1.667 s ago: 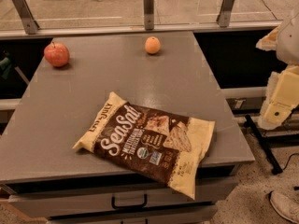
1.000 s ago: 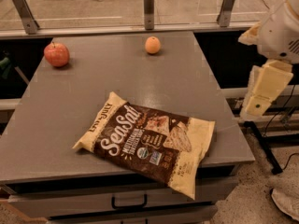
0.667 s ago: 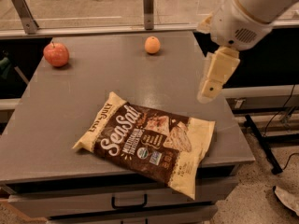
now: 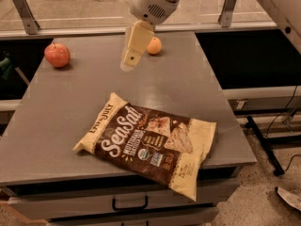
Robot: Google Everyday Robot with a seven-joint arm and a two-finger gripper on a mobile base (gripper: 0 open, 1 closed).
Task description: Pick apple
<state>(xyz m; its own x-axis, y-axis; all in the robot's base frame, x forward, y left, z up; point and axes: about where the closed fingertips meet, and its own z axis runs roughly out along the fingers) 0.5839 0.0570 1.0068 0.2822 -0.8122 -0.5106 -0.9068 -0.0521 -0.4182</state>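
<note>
The apple (image 4: 57, 55), round and red with a short stem, sits at the far left of the grey table (image 4: 70, 107). My gripper (image 4: 128, 65) hangs over the far middle of the table, well to the right of the apple and just left of a small orange fruit (image 4: 154, 45). Its cream-coloured finger (image 4: 134, 45) points down and to the left. Nothing shows in it.
A brown and cream "Sea Salt" chip bag (image 4: 149, 142) lies near the table's front edge. A drawer with a dark handle (image 4: 129, 205) is under the tabletop. A metal rail with posts (image 4: 23, 11) runs behind the table. Cables (image 4: 277, 126) lie on the floor at right.
My arm has swung in from the right side of the table to the far middle, leftward toward the apple. The apple, orange fruit and chip bag have not moved.
</note>
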